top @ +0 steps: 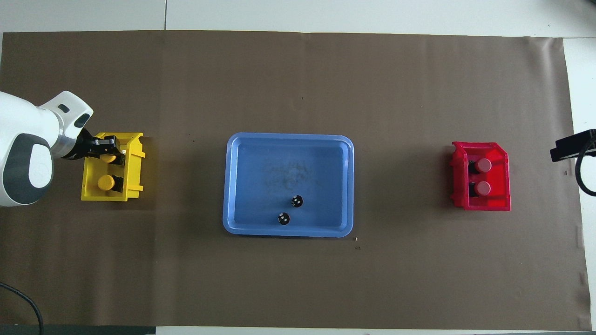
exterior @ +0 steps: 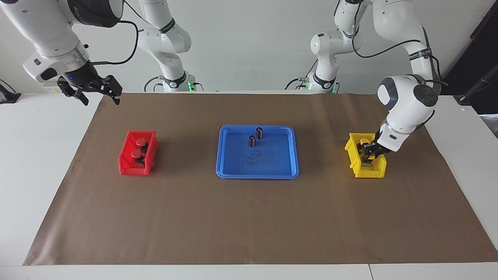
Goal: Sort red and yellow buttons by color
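Observation:
Two red buttons (exterior: 141, 140) (exterior: 136, 154) sit in the red bin (exterior: 126, 157) toward the right arm's end; they also show in the overhead view (top: 484, 164) (top: 483, 188). One yellow button (top: 106, 183) rests in the yellow bin (top: 135, 158) toward the left arm's end. My left gripper (exterior: 367, 153) is down inside that bin, shut on the second yellow button (top: 109, 157), which is farther from the robots than the first. My right gripper (exterior: 100, 97) is open and empty, raised over the mat's right end, beside the red bin's end.
A blue tray (exterior: 221, 155) lies in the middle of the brown mat, holding two dark silver-topped cylinders (exterior: 259, 132) (exterior: 251, 140) in its part nearer the robots. White table shows around the mat.

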`<state>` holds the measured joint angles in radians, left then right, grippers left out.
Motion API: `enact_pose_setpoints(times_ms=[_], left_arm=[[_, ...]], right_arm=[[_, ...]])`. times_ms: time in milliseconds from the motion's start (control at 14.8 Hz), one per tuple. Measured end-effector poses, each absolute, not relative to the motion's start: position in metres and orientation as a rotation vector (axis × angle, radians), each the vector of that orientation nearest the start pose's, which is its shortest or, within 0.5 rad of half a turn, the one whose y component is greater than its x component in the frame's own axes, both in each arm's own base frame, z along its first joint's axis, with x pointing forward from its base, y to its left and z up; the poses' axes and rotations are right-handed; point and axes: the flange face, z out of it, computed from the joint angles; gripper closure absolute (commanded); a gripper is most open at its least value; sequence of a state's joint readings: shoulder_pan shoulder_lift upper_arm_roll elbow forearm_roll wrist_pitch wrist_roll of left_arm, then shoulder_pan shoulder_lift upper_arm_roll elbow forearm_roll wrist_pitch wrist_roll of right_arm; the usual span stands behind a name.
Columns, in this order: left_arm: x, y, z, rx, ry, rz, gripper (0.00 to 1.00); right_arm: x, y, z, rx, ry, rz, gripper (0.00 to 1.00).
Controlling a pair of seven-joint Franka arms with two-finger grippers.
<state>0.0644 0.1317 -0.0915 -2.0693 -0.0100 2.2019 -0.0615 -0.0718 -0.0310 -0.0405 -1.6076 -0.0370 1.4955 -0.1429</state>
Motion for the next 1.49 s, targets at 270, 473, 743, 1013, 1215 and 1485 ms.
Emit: enact_pose_setpoints(times_ms=[270, 473, 743, 1013, 1215, 1485], left_arm=[[0.57, -0.015, 0.369, -3.162, -0.066, -0.01, 0.44], [0.573, -0.015, 0.374, -3.163, -0.067, -0.025, 0.42], [0.589, -0.019, 0.426, -3.165, -0.037, 0.012, 0.0], [0.593, -0.034, 0.511, -3.164, 0.045, 0.087, 0.0], [0.577, -0.039, 0.578, -3.156, 0.095, 0.125, 0.0], [0.557, -0.052, 0.623, -3.141, 0.165, 0.119, 0.0]], right_arm=[[0.532, -0.064, 0.618, -3.163, -0.048, 0.137, 0.0], [0.532, -0.063, 0.618, -3.163, -0.05, 0.141, 0.0], [0.532, -0.061, 0.618, -3.163, -0.057, 0.14, 0.0], [0.532, -0.059, 0.618, -3.163, -0.062, 0.14, 0.0], [0.532, -0.059, 0.618, -3.163, -0.062, 0.14, 0.0], [0.532, -0.059, 0.618, -3.163, -0.062, 0.14, 0.0]])
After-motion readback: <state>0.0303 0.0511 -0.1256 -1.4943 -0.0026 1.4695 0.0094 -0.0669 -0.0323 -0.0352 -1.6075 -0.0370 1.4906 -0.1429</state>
